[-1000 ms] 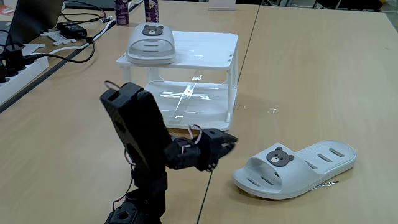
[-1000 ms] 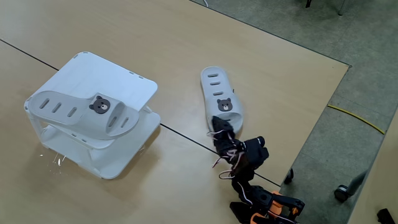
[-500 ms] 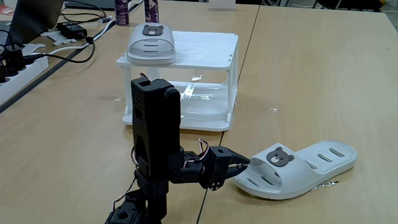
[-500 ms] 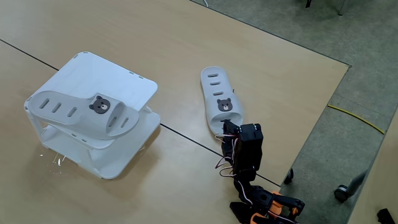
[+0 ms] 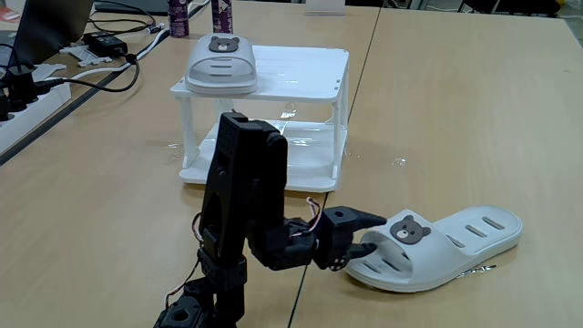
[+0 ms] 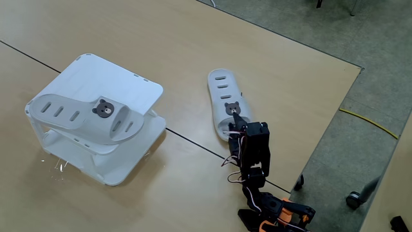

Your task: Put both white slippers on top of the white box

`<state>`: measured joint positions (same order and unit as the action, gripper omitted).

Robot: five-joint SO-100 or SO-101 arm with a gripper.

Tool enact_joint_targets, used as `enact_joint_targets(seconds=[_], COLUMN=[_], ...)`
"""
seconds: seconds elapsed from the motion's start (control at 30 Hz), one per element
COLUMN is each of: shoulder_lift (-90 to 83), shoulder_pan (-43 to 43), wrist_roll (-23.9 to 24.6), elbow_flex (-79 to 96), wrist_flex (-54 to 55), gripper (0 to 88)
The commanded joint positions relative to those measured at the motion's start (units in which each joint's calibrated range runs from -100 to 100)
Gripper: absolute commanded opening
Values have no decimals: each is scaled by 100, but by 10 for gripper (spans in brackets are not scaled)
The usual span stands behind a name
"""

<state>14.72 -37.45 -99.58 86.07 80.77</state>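
Note:
One white slipper point(image 5: 220, 62) with a bear badge lies on the flat top of the white box point(image 5: 305, 68), at its left side; it also shows as the slipper point(image 6: 80, 116) on the box point(image 6: 122, 80). The other white slipper point(image 5: 442, 241) lies on the table at the right, bear badge up, and shows again as the slipper point(image 6: 223, 96). My black gripper point(image 5: 367, 235) reaches low over the table to that slipper's strap end. It is open, one finger over the strap near the badge, the other at the slipper's opening. From above, the gripper point(image 6: 235, 120) sits at the slipper's near end.
Cables, a power strip point(image 5: 27, 109) and a laptop crowd the far left. Two bottles point(image 5: 178, 16) stand behind the box. The table edge point(image 6: 328, 129) drops to carpet close to the arm base, with a yellow cable point(image 6: 373, 122) on the floor.
The arm has leaned forward and lowered, carrying the gripper to the right until it reached the strap end of the slipper on the table. Neither slipper has moved.

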Motion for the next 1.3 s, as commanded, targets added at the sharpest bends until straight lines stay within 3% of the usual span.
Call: enact_joint_targets(seconds=[0.0,0.8,0.83,0.9,1.07,1.27], shoulder_lift=[72,1982,1982,1973,1679,-383], shoulder_pan=[-144,-161,-161,-153,-153,-177], wrist_roll=[-42,-42,-42,-42,-42,-42], elbow_flex=[-367,-3461,-3416,-3343,-3488,-4814], wrist_flex=[102,7,7,-62,-321,-3893], gripper=[200,191,170,0,8,8])
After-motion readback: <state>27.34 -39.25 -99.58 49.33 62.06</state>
